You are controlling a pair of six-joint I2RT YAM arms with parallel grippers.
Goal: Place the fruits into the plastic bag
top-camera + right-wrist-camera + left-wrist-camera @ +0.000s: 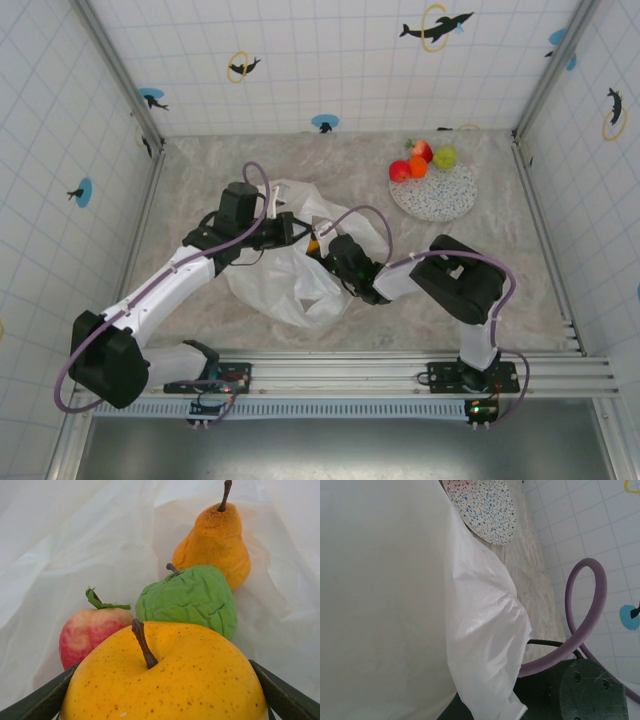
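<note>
yellow apple (165, 680) cut off below, plate (485, 510) cropped

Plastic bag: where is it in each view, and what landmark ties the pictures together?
Top external: plastic bag lies crumpled, mid-frame.
Left wrist: plastic bag covers left and middle, very close.
Right wrist: its film forms the backdrop behind the yellow apple and other fruits.
Landmark: speckled plate, upper right from above, top centre at the left wrist.
</note>
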